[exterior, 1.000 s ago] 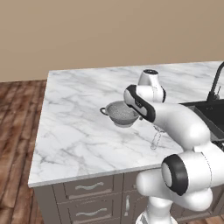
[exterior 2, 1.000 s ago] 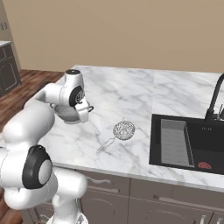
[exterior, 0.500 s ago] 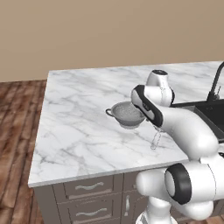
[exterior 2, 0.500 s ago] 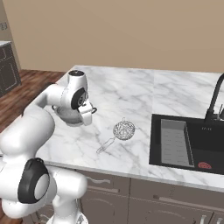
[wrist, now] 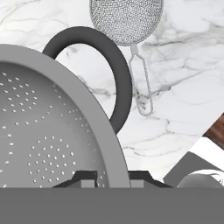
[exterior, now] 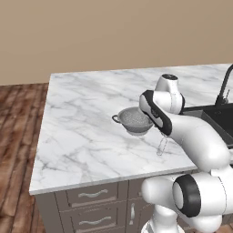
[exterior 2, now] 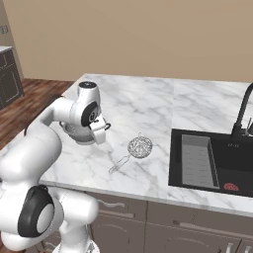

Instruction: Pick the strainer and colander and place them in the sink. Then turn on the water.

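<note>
The colander (wrist: 48,127) is gripped at its rim: in the hand view the grey rim wall is seen passing between the two dark fingertips of the gripper (wrist: 113,177), with the jaws drawn nearly together on either side of it, just beside the dark loop handle (wrist: 111,74). In the left base view the colander (exterior: 135,120) is seen at the end of the arm over the marble counter (exterior: 82,127), towards its near edge; whether its foot is touching the stone or has been raised clear cannot be told. In the right base view the bowl (exterior 2: 79,132) is partly hidden behind the hand.

The strainer (exterior 2: 140,147) lies apart from the colander on the same counter, on the sink side, its mesh basket towards the back and its thin wire handle running out towards the front edge. It is not held.

The sink (exterior 2: 232,170) is set well to the right of the gripped colander, with the strainer lying between the two. The carry is therefore judged to run rightwards across the counter, over or just behind the strainer, and enough height is judged necessary for the bowl to pass it. No stream is seen at the faucet (exterior 2: 243,111), so the water step is judged not yet done.
</note>
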